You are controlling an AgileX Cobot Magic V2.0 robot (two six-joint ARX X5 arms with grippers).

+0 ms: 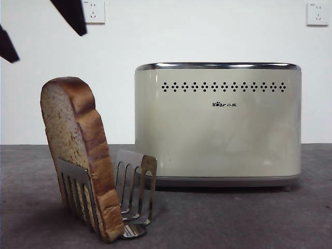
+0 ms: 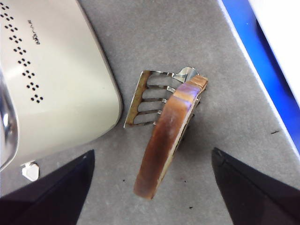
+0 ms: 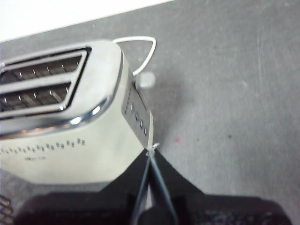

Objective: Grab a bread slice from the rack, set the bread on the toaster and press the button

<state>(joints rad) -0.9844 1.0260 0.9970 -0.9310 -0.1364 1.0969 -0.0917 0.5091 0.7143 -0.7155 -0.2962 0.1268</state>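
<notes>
The slice of bread point(image 1: 78, 150) stands upright, leaning, in the steel rack point(image 1: 136, 179) at the front left. The cream toaster point(image 1: 218, 124) stands to its right, a little further back. My left gripper point(image 1: 44, 39) is open and hangs well above the bread, which lies between its jaws in the left wrist view point(image 2: 168, 136). There the rack point(image 2: 145, 101) sits beside the toaster point(image 2: 51, 79). My right gripper point(image 3: 151, 151) is shut and empty above the toaster's end with the buttons point(image 3: 138, 117). Its two top slots point(image 3: 42, 84) are empty.
A white cord point(image 3: 140, 47) loops on the grey table behind the toaster. A blue strip point(image 2: 267, 70) marks the table edge beyond the rack. Two wall outlets point(image 1: 93, 10) point(image 1: 317, 14) sit on the white wall.
</notes>
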